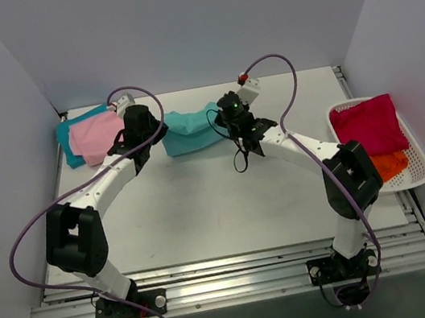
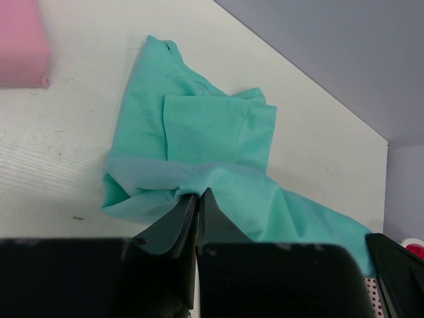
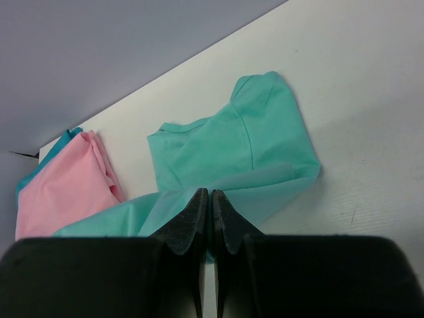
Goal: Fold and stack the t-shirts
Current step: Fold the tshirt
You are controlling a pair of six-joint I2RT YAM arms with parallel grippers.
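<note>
Mint green t-shirt (image 1: 189, 133) sits at twelve o'clock on your counter (image 1: 206, 217); your left claw (image 2: 197, 202) and right claw (image 3: 209, 202) each pinch its near edge tight, pink t-shirt (image 1: 97, 136) at ten o'clock

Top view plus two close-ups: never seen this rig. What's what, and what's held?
A left arm and a right arm are bolted at the near edge of a white table. The top view looks down from above and behind them. The other two pictures come from a camera on each wrist, so the black shapes at the bottom are that arm's own fingers. The left gripper and right gripper are each shut on an edge of the mint green t-shirt, one on either side. At the far left a pink t-shirt lies on a teal blue t-shirt. On the right a white basket holds a crimson t-shirt over an orange t-shirt.
</note>
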